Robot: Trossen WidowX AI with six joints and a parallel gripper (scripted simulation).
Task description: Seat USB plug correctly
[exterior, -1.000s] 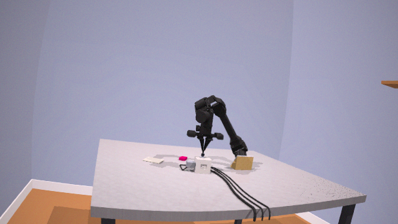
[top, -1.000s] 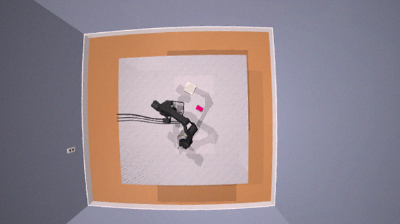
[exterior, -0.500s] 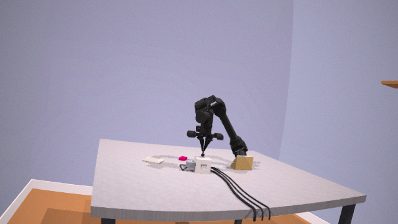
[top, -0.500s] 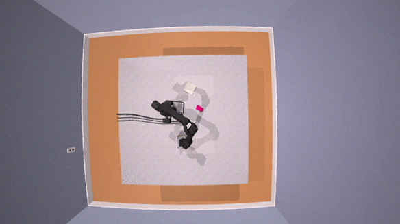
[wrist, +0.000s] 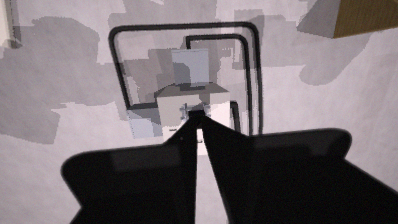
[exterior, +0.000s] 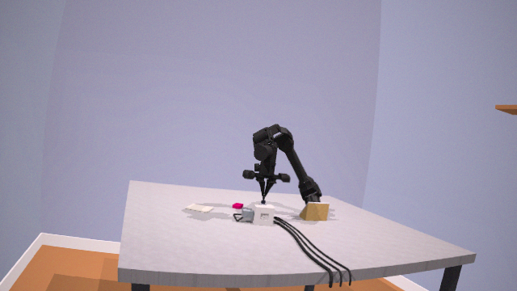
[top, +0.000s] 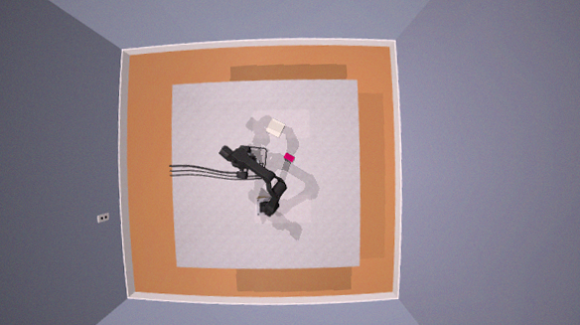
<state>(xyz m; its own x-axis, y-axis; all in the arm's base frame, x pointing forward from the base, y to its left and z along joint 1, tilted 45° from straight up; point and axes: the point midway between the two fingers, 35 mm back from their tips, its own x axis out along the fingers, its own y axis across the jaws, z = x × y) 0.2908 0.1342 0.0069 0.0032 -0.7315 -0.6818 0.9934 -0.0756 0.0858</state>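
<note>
The white power cube [exterior: 258, 210] [wrist: 167, 115] stands on the table. My gripper [exterior: 263, 200] [wrist: 198, 121] points down over its top, fingertips together on the USB plug [wrist: 196, 113], of which only a small dark part shows between and beyond the tips. The plug is at the top socket, with small grey parts visible on either side. How deep it sits, which way round it is and whether it touches the socket cannot be told. In the top view the arm hides most of the cube.
Blue-grey adapters [wrist: 190, 67] [exterior: 247, 214] sit against the cube's sides, with a black cable loop [wrist: 185, 26] around them. Black cables [exterior: 307, 246] [top: 206, 170] run off the table edge. A tan block [exterior: 317, 212] [wrist: 367, 17], pink block [top: 289, 158] [exterior: 237, 205] and cream pad [top: 275, 127] [exterior: 199, 208] lie around.
</note>
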